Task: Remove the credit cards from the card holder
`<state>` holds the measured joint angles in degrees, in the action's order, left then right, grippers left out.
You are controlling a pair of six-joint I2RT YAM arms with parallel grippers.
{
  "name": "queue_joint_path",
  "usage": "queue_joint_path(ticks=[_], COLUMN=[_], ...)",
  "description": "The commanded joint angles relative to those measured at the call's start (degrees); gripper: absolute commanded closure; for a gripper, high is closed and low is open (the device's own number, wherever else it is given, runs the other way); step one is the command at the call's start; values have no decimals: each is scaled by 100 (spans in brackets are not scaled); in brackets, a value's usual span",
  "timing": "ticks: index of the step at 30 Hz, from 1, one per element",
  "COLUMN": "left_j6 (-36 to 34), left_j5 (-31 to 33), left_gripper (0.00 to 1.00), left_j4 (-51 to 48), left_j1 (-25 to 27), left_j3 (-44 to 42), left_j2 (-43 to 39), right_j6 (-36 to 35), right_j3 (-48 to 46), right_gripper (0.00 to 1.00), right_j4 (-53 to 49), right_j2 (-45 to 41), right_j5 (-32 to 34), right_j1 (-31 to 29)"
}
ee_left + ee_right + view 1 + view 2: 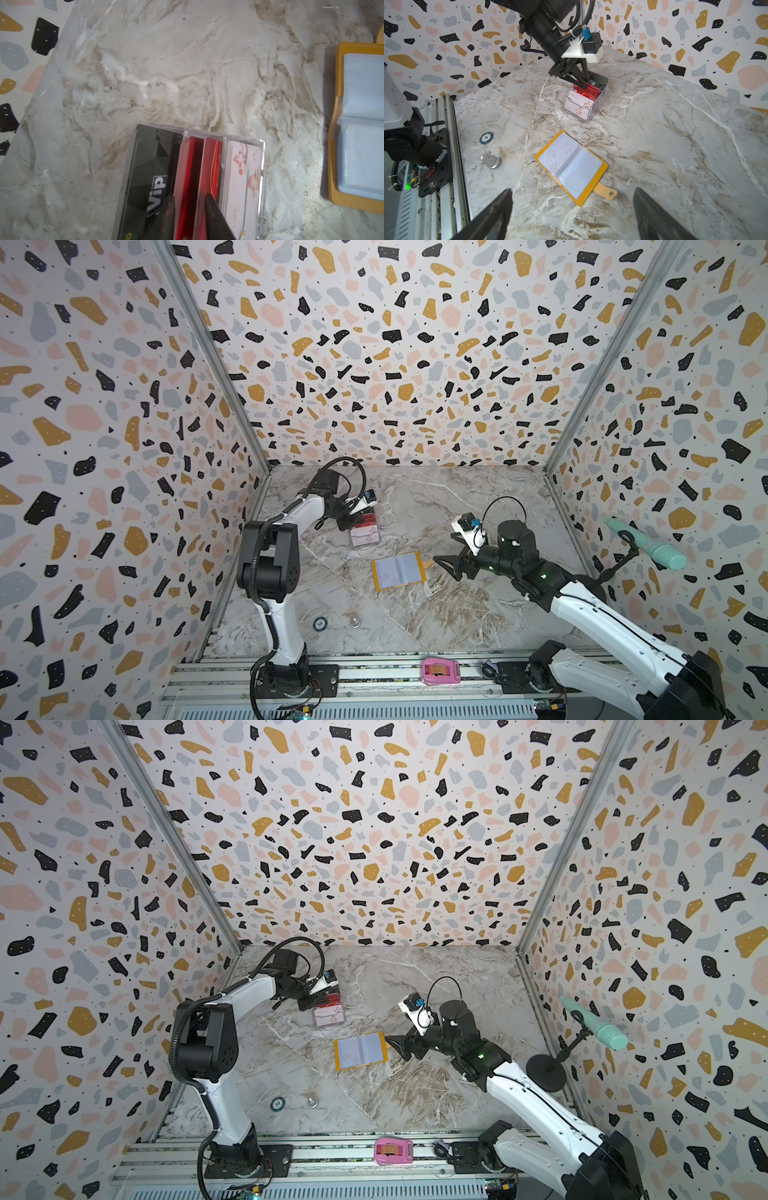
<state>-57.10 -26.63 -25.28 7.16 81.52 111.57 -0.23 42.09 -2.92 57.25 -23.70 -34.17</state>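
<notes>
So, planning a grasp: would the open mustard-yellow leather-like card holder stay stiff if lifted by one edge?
Probably not: the card holder lies open at a centre fold, so it would likely hinge. Its clear sleeves look floppy.

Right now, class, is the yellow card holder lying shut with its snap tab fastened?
No, the card holder lies open on the table, clear sleeves facing up, its snap tab sticking out unfastened.
</notes>
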Motion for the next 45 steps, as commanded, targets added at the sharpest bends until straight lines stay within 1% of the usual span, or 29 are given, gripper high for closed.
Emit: queue_joint_path(ticks=[1, 7, 10, 14, 16, 17, 20, 21, 26, 30, 34, 36, 40, 41, 43, 45], left_j6=[189, 299, 607, 1527, 2208, 2617, 3511, 3766, 5007, 6082, 7158, 7511, 7971, 8043, 8137, 8309], left_j5=[140, 173, 262, 493, 855, 1146, 1981, 2144, 2538, 2581, 2315, 2128, 1673, 1568, 1160, 1004], left_gripper=[72, 66, 64, 62, 62, 62, 60, 60, 59, 58, 57, 57, 61, 63, 65, 67], left_j4=[297, 437, 645, 881, 989, 1058, 880, 853, 967, 1248, 1913, 2203, 2576, 2637, 2782, 2915], left_j1=[-30, -24, -23, 8, 76, 142, 462, 561, 1126, 1482, 1574, 1608, 1674, 1690, 1706, 1710], left_j3=[-79, -282, -467, -675, -756, -840, -981, -1066, -1830, -2467, -3383, -3808, -4536, -4658, -4887, -5082], left_j2=[-214, -629, -975, -1450, -1674, -1811, -2186, -2295, -2969, -3499, -4108, -4350, -4629, -4652, -4654, -4623], right_j6=[47, 76, 125, 205, 248, 288, 396, 409, 449, 504, 592, 593, 619, 633, 698, 779], right_j3=[-43, -8, 41, 38, 36, 45, 134, 174, 354, 457, 506, 582, 744, 779, 851, 918], right_gripper=[9, 9, 9, 9, 9, 9, 9, 9, 9, 9, 9, 9, 9, 9, 9, 10], right_j4=[151, 146, 100, 123, 159, 169, 106, 52, -123, -218, -186, -237, -302, -313, -319, -323], right_j2=[-59, 52, 108, 197, 259, 309, 486, 537, 781, 947, 1094, 1192, 1410, 1476, 1643, 1789], right_j5=[32, 50, 64, 128, 149, 198, 432, 499, 667, 744, 859, 947, 1105, 1163, 1260, 1375], right_j1=[12, 15, 10, 11, 9, 13, 13, 16, 13, -4, -66, -97, -231, -276, -368, -460])
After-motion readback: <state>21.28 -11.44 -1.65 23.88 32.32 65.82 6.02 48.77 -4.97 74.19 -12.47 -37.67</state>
